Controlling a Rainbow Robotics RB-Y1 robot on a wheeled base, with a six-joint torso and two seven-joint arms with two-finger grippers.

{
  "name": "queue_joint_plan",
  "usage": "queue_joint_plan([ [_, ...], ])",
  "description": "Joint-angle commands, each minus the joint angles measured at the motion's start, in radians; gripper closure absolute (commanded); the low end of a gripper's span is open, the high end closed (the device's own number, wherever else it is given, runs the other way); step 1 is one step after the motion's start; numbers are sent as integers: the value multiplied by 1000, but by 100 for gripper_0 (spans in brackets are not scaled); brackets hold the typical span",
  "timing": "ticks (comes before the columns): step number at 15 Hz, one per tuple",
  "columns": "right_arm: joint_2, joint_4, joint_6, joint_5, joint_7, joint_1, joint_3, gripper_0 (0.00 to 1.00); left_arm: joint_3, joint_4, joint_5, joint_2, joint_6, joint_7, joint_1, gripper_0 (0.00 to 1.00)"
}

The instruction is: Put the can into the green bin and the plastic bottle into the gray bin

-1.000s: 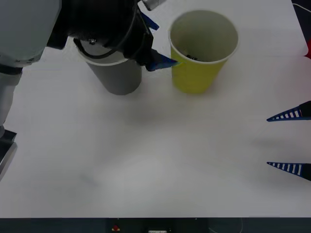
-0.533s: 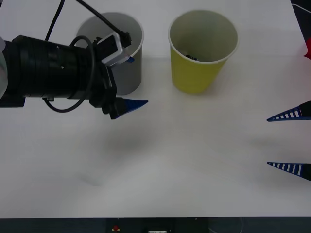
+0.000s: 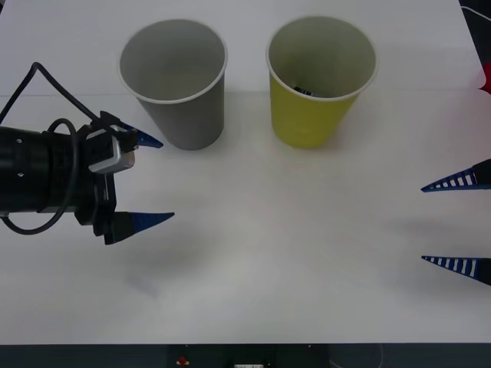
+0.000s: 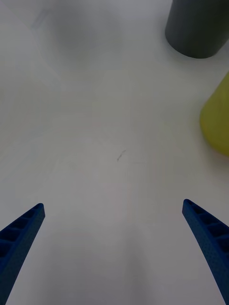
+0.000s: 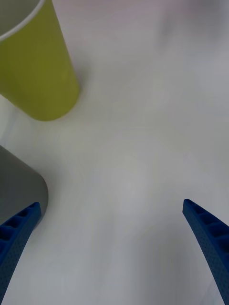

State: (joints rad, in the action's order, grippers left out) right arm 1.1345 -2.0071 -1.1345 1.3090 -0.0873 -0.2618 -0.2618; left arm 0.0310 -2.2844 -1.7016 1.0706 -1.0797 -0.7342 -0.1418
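Now the left gripper hangs spread wide and empty near the gray bin. Beside that stands the green bin; the right gripper waits at the table's right edge, fingers apart

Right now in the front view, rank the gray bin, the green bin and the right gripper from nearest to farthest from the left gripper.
From the left gripper, open at the table's left side:
1. The gray bin, just beyond its upper fingertip, back left.
2. The green bin, back centre-right, with something small and dark inside.
3. The right gripper, open at the table's right edge.
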Motion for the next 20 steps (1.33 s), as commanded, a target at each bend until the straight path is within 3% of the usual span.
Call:
queue_joint_plan([
  [1, 0, 0, 0, 0, 0, 0, 0, 0, -56, 0, 43, 48, 9, 81, 88, 0],
  [7, 0, 0, 0, 0, 0, 0, 0, 0, -172, 2, 99, 83, 11, 200, 292, 0],
  [12, 0, 0, 0, 0, 0, 0, 0, 0, -221, 37, 135, 83, 41, 377, 416, 0],
  [15, 0, 0, 0, 0, 0, 0, 0, 0, -221, 114, 194, 83, 41, 503, 426, 0],
  [20, 0, 0, 0, 0, 0, 0, 0, 0, -221, 155, 217, 83, 41, 521, 416, 0],
])
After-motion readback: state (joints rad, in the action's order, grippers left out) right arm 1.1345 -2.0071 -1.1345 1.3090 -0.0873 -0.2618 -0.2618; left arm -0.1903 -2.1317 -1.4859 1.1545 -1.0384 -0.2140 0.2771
